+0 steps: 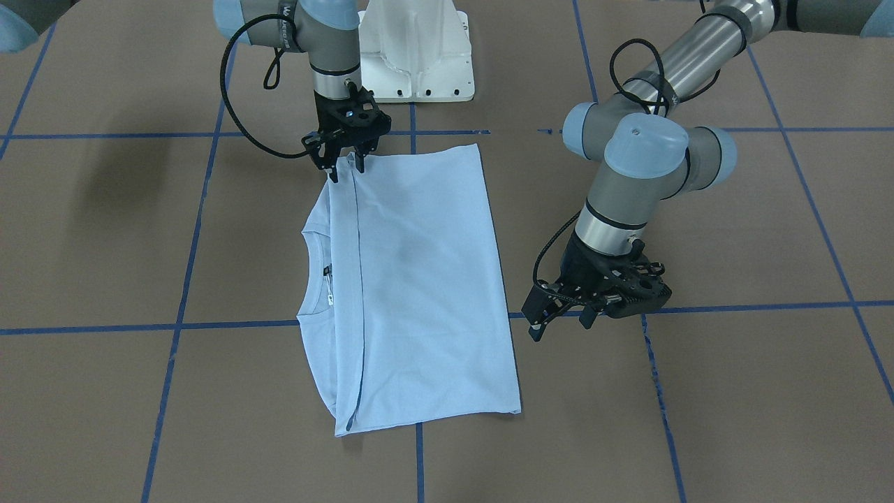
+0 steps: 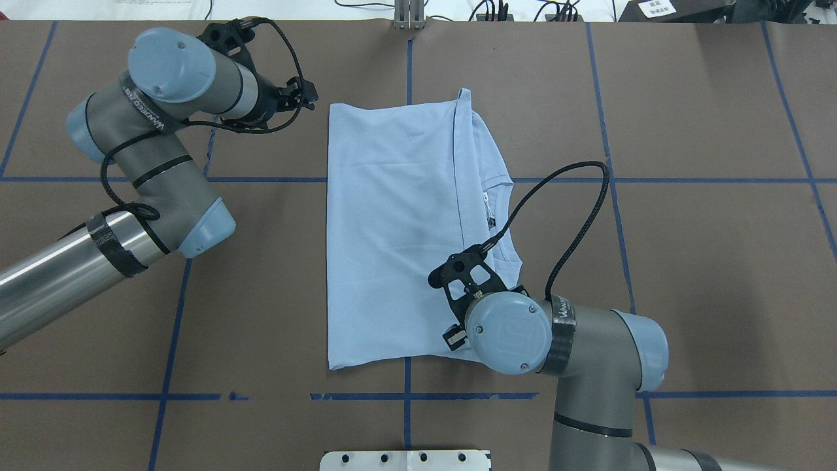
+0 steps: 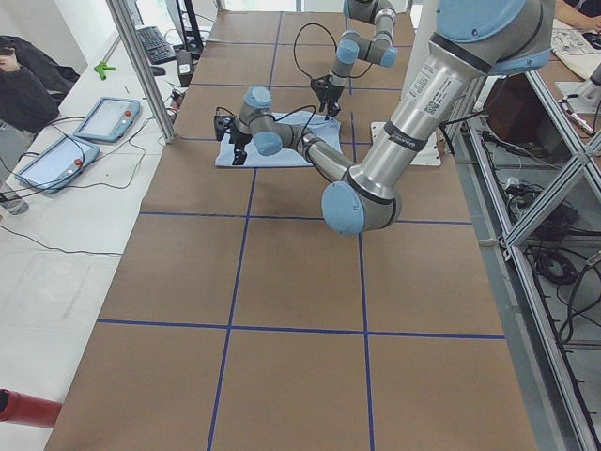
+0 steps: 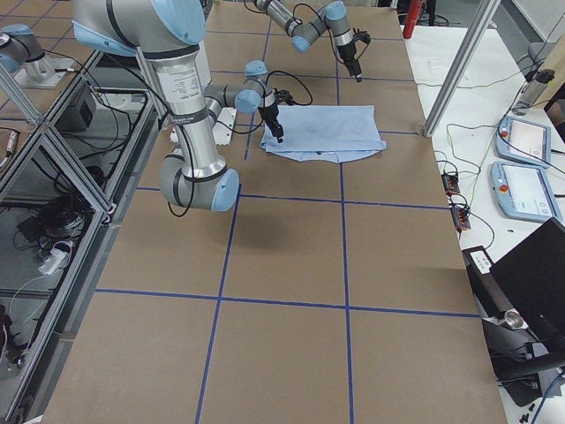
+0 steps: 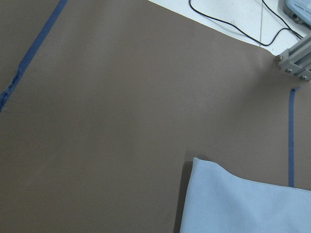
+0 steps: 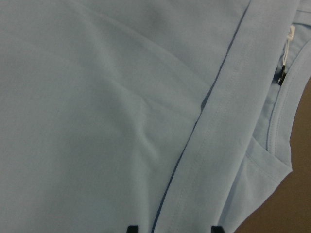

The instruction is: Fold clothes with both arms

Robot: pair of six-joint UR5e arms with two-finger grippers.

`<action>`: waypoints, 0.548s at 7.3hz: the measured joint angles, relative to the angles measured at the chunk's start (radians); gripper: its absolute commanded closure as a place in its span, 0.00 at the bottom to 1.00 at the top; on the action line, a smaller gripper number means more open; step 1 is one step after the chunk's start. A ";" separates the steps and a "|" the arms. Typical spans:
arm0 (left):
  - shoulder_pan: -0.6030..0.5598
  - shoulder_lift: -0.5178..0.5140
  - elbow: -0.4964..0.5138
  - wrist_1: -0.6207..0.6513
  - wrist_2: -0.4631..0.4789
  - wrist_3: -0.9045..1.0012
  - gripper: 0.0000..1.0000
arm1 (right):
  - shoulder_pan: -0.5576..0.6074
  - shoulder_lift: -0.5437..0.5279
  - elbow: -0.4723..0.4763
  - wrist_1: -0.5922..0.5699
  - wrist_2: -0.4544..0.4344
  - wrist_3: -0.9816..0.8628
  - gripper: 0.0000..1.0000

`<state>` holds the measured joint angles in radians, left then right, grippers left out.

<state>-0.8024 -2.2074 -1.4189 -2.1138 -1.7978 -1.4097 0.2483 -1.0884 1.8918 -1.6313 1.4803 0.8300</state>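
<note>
The light blue T-shirt (image 1: 419, 279) (image 2: 392, 229) lies flat on the brown table, folded in half with its hem edge doubled over near the round collar (image 1: 311, 272) and dark label (image 1: 327, 269). My right gripper (image 1: 347, 168) (image 6: 175, 228) stands open just over the shirt's corner nearest the robot, its two fingertips (image 6: 132, 228) apart on either side of the hem fold. My left gripper (image 1: 560, 327) (image 2: 306, 97) hovers open and empty over bare table, beside the folded edge at the far corner. In the left wrist view only that shirt corner (image 5: 243, 204) shows.
The white pedestal base (image 1: 415, 56) stands at the robot's edge of the table. Blue tape lines (image 1: 181, 325) grid the brown tabletop. Tablets (image 3: 103, 117) and cables lie on a side bench beyond the table's far edge.
</note>
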 measured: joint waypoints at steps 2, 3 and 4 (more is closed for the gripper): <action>0.000 0.000 0.000 0.000 0.000 0.000 0.00 | -0.031 0.001 -0.001 -0.002 -0.025 -0.007 0.54; 0.000 0.000 0.000 0.000 0.000 0.000 0.00 | -0.034 0.000 -0.002 -0.003 -0.035 -0.021 0.57; 0.000 0.001 0.000 -0.001 0.000 -0.001 0.00 | -0.032 -0.004 -0.003 -0.003 -0.048 -0.044 0.58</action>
<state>-0.8023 -2.2069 -1.4189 -2.1146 -1.7978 -1.4107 0.2162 -1.0922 1.8888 -1.6346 1.4327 0.7860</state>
